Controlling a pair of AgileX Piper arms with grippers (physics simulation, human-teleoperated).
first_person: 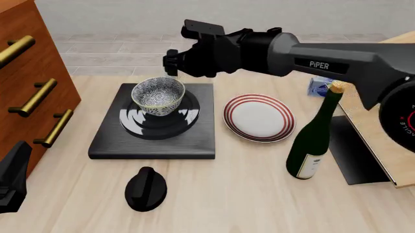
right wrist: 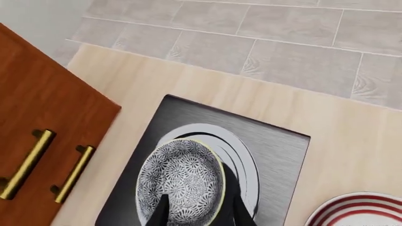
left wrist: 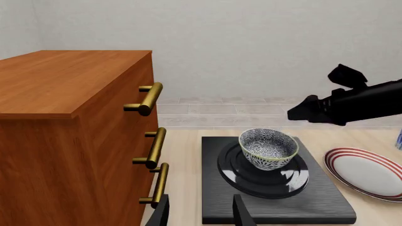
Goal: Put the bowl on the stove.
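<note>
The grey-and-white floral bowl (first_person: 157, 95) sits upright on the ringed centre of the black stove (first_person: 110, 141). It also shows in the left wrist view (left wrist: 268, 147) and the right wrist view (right wrist: 180, 181). My right gripper (first_person: 172, 63) is open and hangs just above the bowl's far rim without touching it. In its own view one finger is over the bowl's inside and the other is outside the rim. My left gripper (left wrist: 201, 214) is open and empty, low at the table's near left (first_person: 13, 179), well short of the stove (left wrist: 314, 197).
A wooden drawer cabinet (first_person: 26, 82) with brass handles stands left of the stove. A white plate with red rings (first_person: 259, 117) lies to its right. A green bottle (first_person: 314, 141) stands near right. A black oval knob (first_person: 146, 189) lies in front. A blue box (first_person: 319, 87) is behind the bottle.
</note>
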